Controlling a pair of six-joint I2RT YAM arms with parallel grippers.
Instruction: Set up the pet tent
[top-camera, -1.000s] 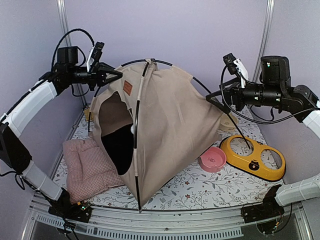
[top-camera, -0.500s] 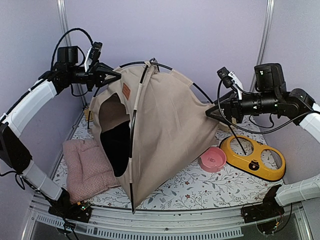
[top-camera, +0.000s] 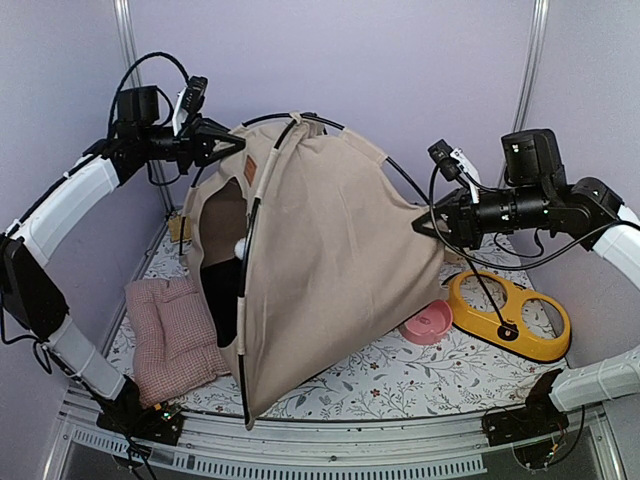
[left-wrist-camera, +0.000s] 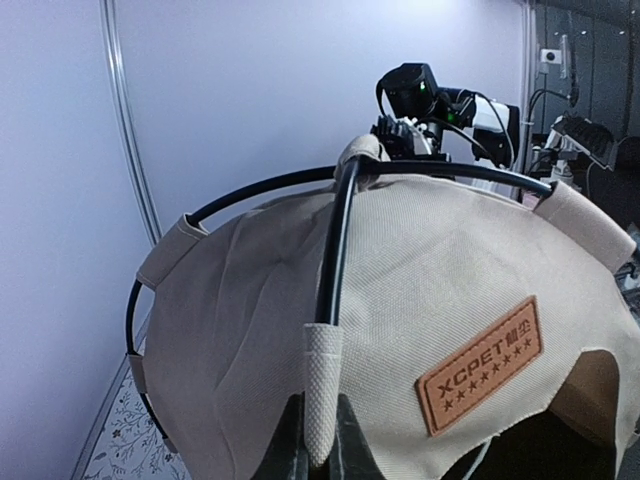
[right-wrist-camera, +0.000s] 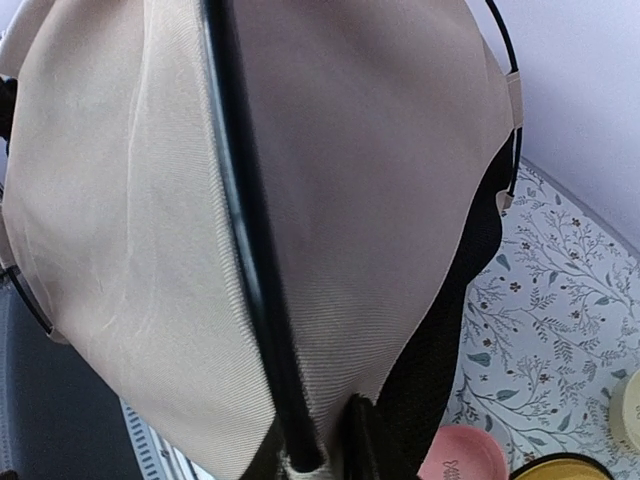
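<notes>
The pet tent (top-camera: 330, 260) hangs tilted above the table (top-camera: 400, 378), your left gripper (top-camera: 230, 148) pinching its top sleeve (left-wrist-camera: 322, 390). Whether your right gripper (top-camera: 422, 224) has clamped the side pole (right-wrist-camera: 245, 250), I cannot tell; lower both together

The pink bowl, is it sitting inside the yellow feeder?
No, the pink bowl sits on the patterned table beside the yellow feeder, partly hidden by the tent edge.
</notes>
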